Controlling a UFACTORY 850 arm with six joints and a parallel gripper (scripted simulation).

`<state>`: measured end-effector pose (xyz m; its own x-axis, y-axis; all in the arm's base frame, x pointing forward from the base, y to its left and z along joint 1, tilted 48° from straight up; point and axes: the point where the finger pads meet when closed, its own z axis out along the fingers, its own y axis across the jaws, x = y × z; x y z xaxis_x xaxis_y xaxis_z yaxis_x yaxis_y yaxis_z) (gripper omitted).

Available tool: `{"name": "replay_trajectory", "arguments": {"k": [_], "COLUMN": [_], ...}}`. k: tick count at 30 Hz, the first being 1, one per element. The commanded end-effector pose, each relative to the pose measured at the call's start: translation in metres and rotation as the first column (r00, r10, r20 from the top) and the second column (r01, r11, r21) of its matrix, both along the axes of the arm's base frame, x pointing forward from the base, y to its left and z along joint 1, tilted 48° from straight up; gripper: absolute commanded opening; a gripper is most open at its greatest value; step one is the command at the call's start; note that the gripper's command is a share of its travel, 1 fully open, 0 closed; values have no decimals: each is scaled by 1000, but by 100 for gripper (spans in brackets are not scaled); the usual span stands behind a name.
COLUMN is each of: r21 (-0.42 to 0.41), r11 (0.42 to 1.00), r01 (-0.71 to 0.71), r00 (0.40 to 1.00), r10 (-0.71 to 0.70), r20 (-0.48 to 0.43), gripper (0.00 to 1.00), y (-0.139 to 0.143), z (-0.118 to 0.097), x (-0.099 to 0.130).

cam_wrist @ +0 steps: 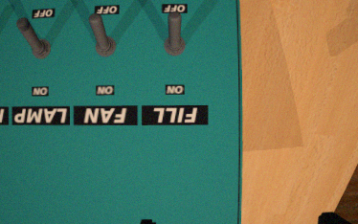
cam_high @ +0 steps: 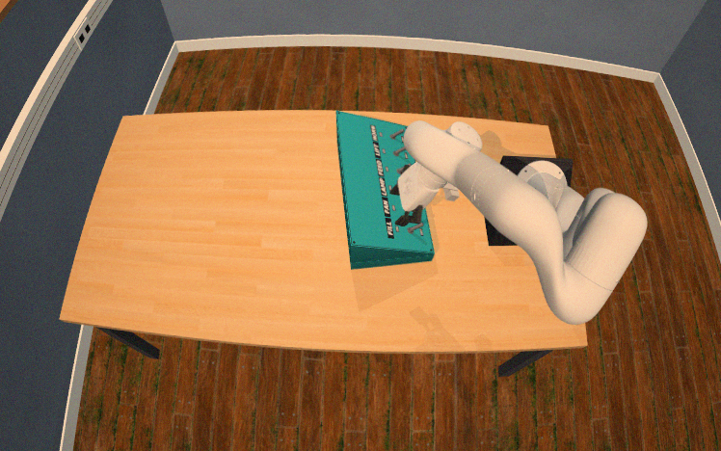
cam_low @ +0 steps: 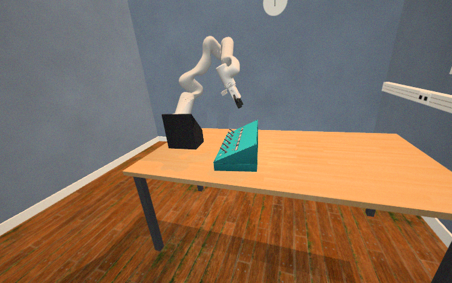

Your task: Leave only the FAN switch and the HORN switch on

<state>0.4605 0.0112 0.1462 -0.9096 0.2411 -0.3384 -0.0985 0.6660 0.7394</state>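
Note:
The teal console (cam_high: 363,212) (cam_low: 245,155) (cam_wrist: 120,163) slopes on the table, with a row of grey levers. In the wrist view, the FILL lever (cam_wrist: 174,31), FAN lever (cam_wrist: 99,31) and LAMP lever (cam_wrist: 33,35) all lean toward their OFF labels. The HORN lever (cam_high: 397,134) stands at the console's far end; its setting is too small to read surely. The levers look roughly parallel in the exterior view. My gripper (cam_high: 399,203) (cam_low: 238,104) (cam_wrist: 239,220) is open and empty, above the console with clearance. The arm and fingers partly hide the middle levers in the top view.
The console stands on the wooden table (cam_high: 212,212) (cam_low: 326,156) (cam_wrist: 273,187). The black robot base (cam_high: 499,231) (cam_low: 181,131) is at the table's end, on the console's lever side. In the wrist view, the console's side edge lies just right of FILL.

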Motion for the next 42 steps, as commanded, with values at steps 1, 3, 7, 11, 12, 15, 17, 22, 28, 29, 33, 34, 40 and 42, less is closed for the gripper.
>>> {"name": "replay_trajectory", "arguments": {"k": [1, 3, 7, 11, 12, 15, 17, 22, 28, 29, 33, 34, 40, 42], "r21": [0, 0, 0, 0, 0, 0, 0, 0, 0, 0, 0, 0, 0, 0], "r11": [1000, 1000, 1000, 1000, 1000, 1000, 1000, 1000, 1000, 1000, 1000, 1000, 1000, 1000], "r01": [0, 0, 0, 0, 0, 0, 0, 0, 0, 0, 0, 0, 0, 0], "r00": [1000, 1000, 1000, 1000, 1000, 1000, 1000, 1000, 1000, 1000, 1000, 1000, 1000, 1000], "r10": [0, 0, 0, 0, 0, 0, 0, 0, 0, 0, 0, 0, 0, 0], "r20": [1, 1, 1, 1, 1, 1, 1, 1, 1, 1, 1, 1, 1, 1], "gripper": [100, 100, 100, 100, 100, 100, 100, 100, 100, 100, 100, 100, 100, 100], "y": [2, 7, 17, 30, 32, 40, 41, 45, 46, 46, 46, 46, 46, 46], "z": [-2, -5, -14, -24, -26, -32, -34, -37, -38, -38, -38, -38, -38, -38], "x": [3, 5, 12, 19, 20, 24, 25, 28, 28, 28, 28, 28, 28, 28]}}
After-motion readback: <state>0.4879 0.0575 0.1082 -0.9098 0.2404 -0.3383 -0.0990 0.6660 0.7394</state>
